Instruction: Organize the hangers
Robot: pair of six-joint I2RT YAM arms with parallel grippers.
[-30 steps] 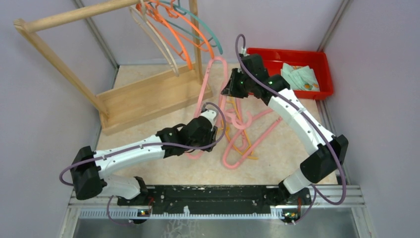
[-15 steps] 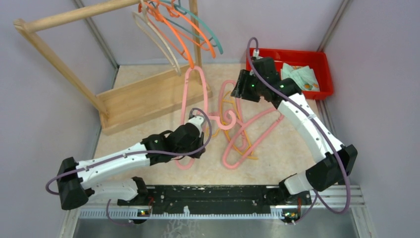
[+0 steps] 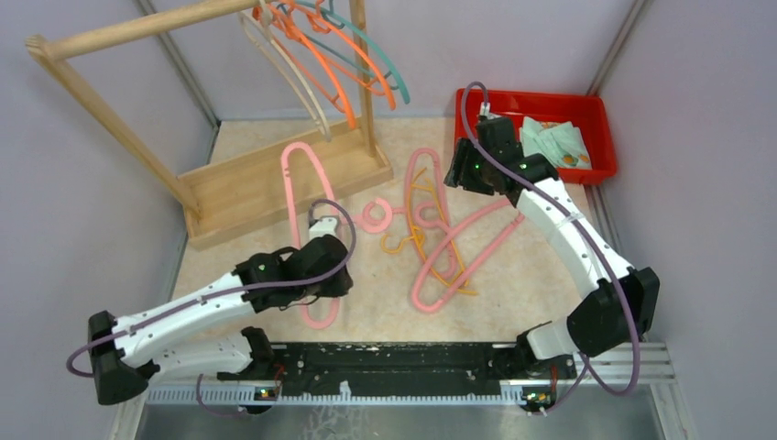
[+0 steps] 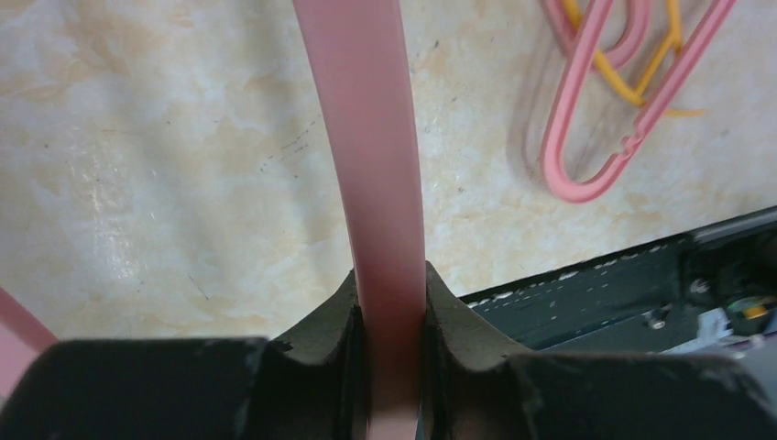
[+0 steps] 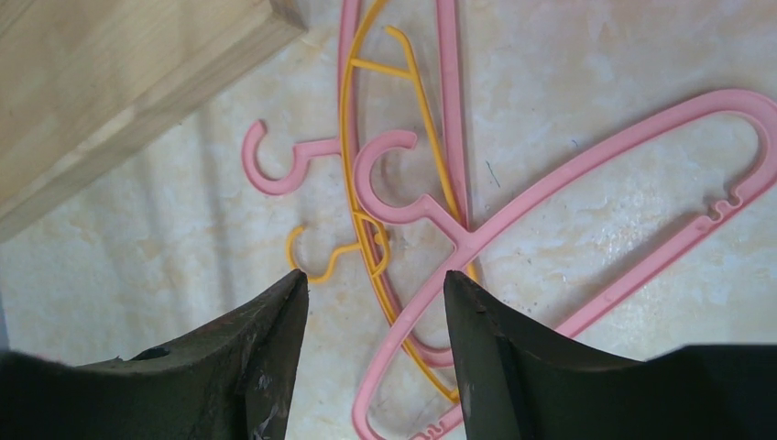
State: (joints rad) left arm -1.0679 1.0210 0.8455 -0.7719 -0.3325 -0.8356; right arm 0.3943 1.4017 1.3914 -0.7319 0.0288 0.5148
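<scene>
Pink hanger (image 4: 371,137) pinched flat between left fingers (image 4: 341,312), its long loop running ahead of them toward the wooden rack (image 3: 275,183); over the last second dragged clear of the pile (image 3: 449,247) on the desk (image 3: 513,293); right fingers (image 5: 284,321) spread, empty, pile just beyond them; separation done, hanging judged next.

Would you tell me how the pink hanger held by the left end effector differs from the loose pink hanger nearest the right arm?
The held hanger is clamped in the shut left end effector; the loose hanger lies free on the table under the open right end effector. The held hanger runs almost straight from the arms toward the rack; the loose hanger slants right, across a yellow hanger. Both are thin and pink.
</scene>
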